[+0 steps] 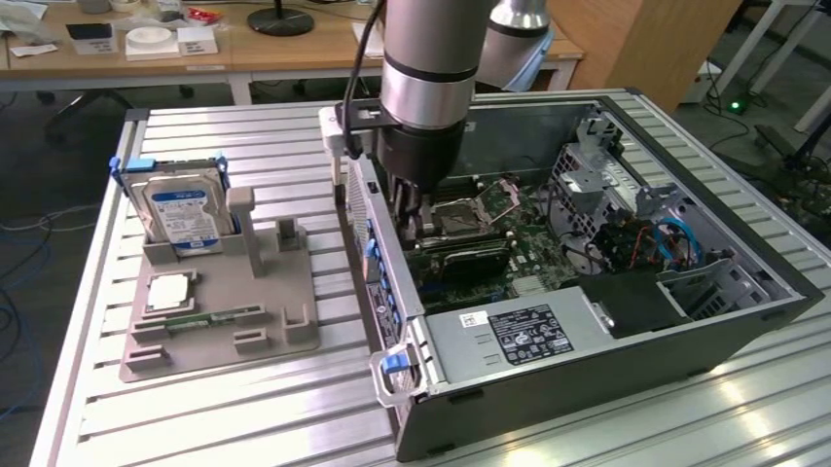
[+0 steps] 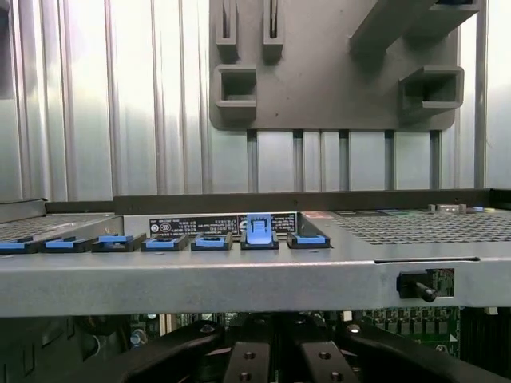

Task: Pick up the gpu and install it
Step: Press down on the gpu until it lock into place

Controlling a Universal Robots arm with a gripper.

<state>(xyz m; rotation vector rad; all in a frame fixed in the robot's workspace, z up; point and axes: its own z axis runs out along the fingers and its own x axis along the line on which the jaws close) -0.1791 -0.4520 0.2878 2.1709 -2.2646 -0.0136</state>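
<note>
Reached down into the open case [image 1: 675, 321] with the gripper [image 1: 418, 226], jaws pressed together. Saw the gpu [image 1: 464, 257] dark and on edge on the motherboard [image 1: 520, 229], just beside the fingertips; could not tell whether pinched. Saw the hard drive [image 1: 182, 214] upright in the holder [image 1: 221, 321].

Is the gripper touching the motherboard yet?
Cannot tell. In the exterior view the gripper reaches down inside the computer case over the motherboard, but its tips are hidden behind the case wall.
</note>
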